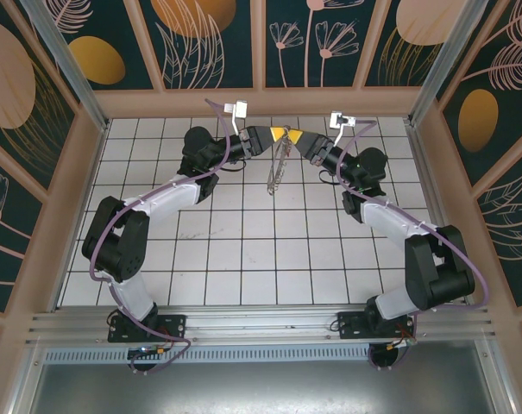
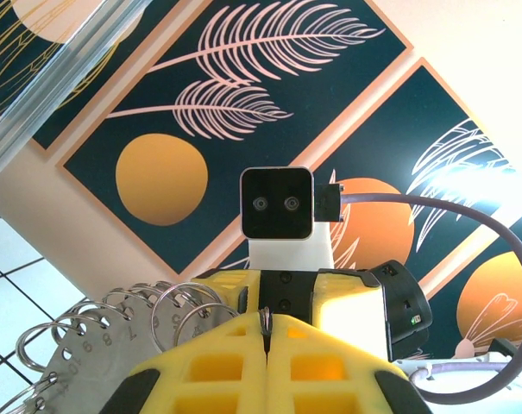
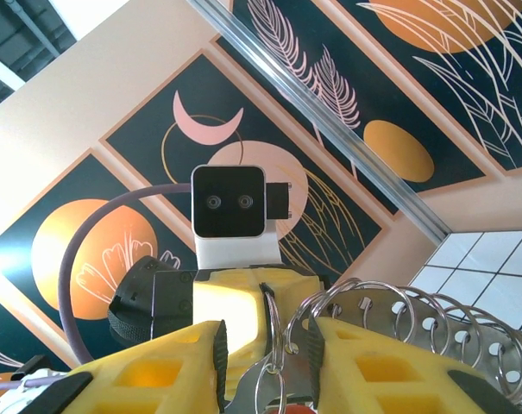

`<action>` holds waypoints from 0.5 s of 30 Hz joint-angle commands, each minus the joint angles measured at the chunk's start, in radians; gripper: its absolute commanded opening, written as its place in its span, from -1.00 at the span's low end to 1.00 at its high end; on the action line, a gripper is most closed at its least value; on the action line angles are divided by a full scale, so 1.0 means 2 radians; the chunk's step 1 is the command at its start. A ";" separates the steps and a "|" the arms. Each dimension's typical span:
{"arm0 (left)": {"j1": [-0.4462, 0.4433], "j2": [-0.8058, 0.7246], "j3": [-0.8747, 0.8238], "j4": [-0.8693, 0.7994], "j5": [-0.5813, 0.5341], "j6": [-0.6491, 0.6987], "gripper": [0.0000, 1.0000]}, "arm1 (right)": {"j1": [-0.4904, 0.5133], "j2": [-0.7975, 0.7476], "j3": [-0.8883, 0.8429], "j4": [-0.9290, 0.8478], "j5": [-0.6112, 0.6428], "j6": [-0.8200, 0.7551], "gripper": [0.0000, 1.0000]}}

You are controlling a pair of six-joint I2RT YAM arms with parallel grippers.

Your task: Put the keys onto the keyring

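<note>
Keyring (image 1: 279, 166) and keys (image 2: 84, 366) hang as one bunch near the middle of the table's (image 1: 243, 259) far edge, between our two grippers, which meet almost tip to tip. Our left gripper (image 2: 265, 341) has its jaws pressed together, pinching a metal sliver (image 2: 265, 321) in the seam, and the ringed keys sit just beside it. Our right gripper (image 3: 267, 345) has its jaws partly spread, still closing, with metal rings in the gap.
</note>
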 commanded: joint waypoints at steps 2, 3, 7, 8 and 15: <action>-0.003 -0.003 0.018 0.024 0.003 0.006 -1.00 | 0.007 -0.006 0.008 0.035 -0.009 0.002 -0.35; -0.003 -0.003 0.019 0.023 0.002 0.006 -1.00 | 0.008 -0.007 0.009 0.034 -0.010 0.002 -0.35; -0.004 -0.002 0.021 0.023 0.002 0.006 -1.00 | 0.011 -0.005 0.011 0.031 -0.010 -0.001 -0.36; -0.004 -0.002 0.021 0.022 0.002 0.006 -1.00 | 0.012 -0.005 0.012 0.029 -0.010 -0.002 -0.37; -0.006 -0.002 0.023 0.021 0.004 0.008 -1.00 | 0.013 -0.001 0.015 0.024 -0.008 -0.004 -0.61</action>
